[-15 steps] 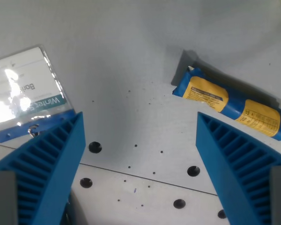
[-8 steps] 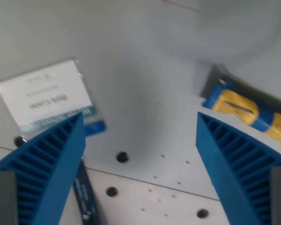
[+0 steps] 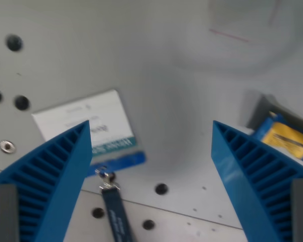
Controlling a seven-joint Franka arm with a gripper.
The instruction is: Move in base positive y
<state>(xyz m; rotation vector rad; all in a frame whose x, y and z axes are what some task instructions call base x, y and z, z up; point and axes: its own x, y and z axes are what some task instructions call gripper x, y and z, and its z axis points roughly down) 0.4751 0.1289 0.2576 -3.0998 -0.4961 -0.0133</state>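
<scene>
Tool [image 3: 151, 176] spread wide, gripping nothing (badge [image 3: 86, 126] and blue-yellow packet [image 3: 283, 141] below) — best to glide level, clear above the worktop [image 3: 166, 75].

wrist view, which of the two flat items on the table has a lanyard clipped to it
The white name badge on the wrist view's left; a dark blue lanyard hangs from its clip. The blue-and-yellow packet at right has none.

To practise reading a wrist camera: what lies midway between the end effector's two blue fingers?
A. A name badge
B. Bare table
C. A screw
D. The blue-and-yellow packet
B: midway between the end effector fingers only grey table shows; the badge and packet sit to either side.
</scene>
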